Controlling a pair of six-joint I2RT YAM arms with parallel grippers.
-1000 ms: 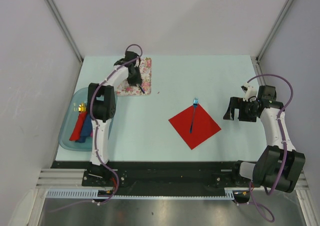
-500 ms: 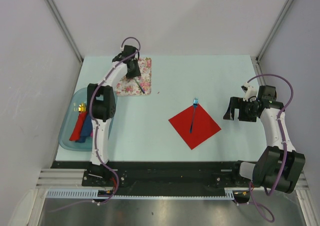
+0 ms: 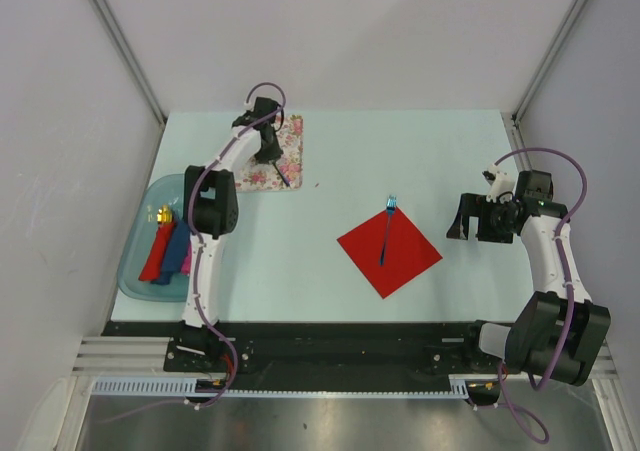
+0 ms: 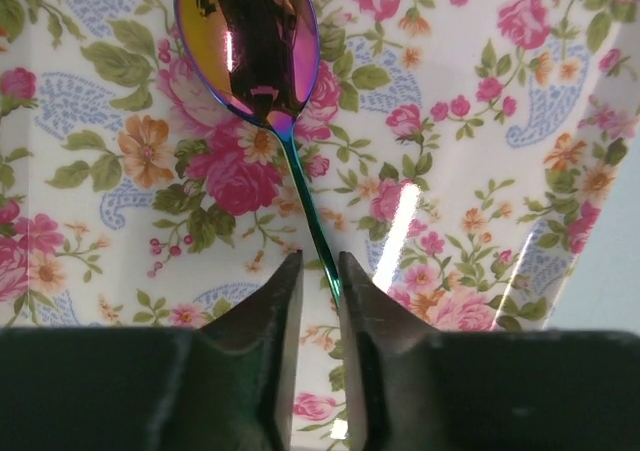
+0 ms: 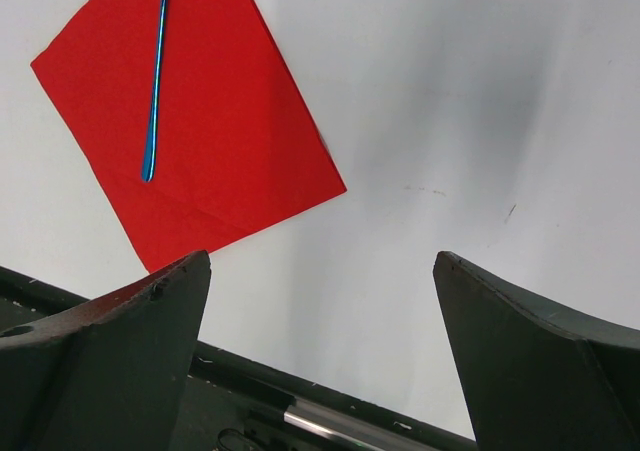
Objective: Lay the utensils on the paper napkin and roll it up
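Both left end effector point(image 4: 318, 283) fingers now close around spoon point(image 4: 262, 56) handle

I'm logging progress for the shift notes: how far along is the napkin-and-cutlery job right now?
Done: the blue fork lies on the red napkin. In hand: the left gripper is closing on the handle of the spoon over the floral tray, not yet carried over. The right gripper is open and holds nothing. Left: bring the spoon to the napkin, then roll it up.
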